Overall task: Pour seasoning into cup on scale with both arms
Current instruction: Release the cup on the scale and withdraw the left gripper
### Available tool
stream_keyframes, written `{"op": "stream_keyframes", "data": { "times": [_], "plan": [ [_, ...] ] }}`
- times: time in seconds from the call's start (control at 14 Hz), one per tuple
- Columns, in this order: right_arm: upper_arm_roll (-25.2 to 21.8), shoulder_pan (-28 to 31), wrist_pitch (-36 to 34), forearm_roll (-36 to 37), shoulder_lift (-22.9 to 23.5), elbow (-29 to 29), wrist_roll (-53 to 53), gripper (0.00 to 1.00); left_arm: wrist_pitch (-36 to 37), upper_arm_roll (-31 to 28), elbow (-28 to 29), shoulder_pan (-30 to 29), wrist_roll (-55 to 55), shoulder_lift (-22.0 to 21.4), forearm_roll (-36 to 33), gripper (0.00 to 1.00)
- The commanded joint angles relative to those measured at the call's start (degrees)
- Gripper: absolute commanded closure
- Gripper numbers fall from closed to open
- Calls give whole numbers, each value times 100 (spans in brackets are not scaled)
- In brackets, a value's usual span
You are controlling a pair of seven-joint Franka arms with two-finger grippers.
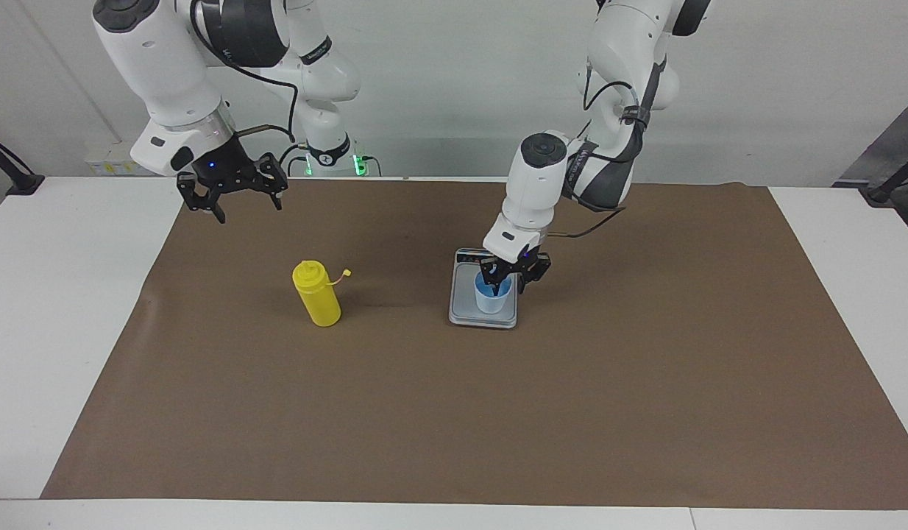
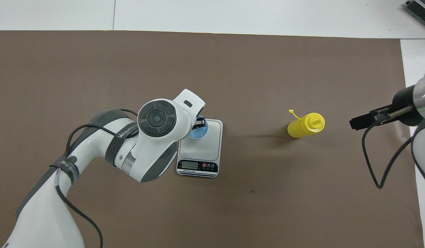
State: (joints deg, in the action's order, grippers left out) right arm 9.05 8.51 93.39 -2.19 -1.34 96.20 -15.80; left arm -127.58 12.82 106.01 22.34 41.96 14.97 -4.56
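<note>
Facing view, my inventory: cup (image 1: 491, 297) on scale (image 1: 483, 314), left gripper (image 1: 508, 283) jaws released around its rim; right gripper (image 1: 233, 199) jaws released, aloft, seasoning (image 1: 316, 294) apart.

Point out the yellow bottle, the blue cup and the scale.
yellow bottle (image 1: 318, 298), facing view, middle of its body.
blue cup (image 1: 491, 300), facing view, its outer wall.
scale (image 2: 205, 137), overhead view, bare weighing plate.

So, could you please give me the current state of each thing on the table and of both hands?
Cup: upright on the scale, nothing visible inside.
Scale: flat on the brown mat, display end toward the robots.
Seasoning bottle: upright on the mat, cap off and hanging by its strap, untouched.
Left hand: open around the cup's rim, one finger inside.
Right hand: open, raised over the mat's edge, holding nothing.
</note>
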Motion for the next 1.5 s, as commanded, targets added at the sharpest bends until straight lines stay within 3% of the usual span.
{"op": "stream_keyframes", "data": {
  "times": [0.0,0.5,0.71,1.07,1.21,1.42],
  "plan": [
    [18,63,170,-141,-191,250,-169,0,680,10,-238,-325,-90,-388,-203,0],
    [9,589,1346,-1088,-305,1110,-2660,0,1972,19,-283,-1450,-2066,-1355,-98,0],
    [0,792,1795,-1826,-209,1575,-4048,0,2508,-17,-300,-2056,-3357,-1734,315,0],
    [0,1301,2121,-2855,274,2042,-6773,0,3220,-52,-659,-2769,-4669,-1858,350,0],
    [0,1433,2191,-3041,494,2148,-7575,0,3310,-78,-766,-2893,-4697,-1849,350,0],
    [0,1530,2621,-3654,556,2796,-8523,0,3310,-96,-748,-2919,-4609,-1867,638,0]
  ]
}}
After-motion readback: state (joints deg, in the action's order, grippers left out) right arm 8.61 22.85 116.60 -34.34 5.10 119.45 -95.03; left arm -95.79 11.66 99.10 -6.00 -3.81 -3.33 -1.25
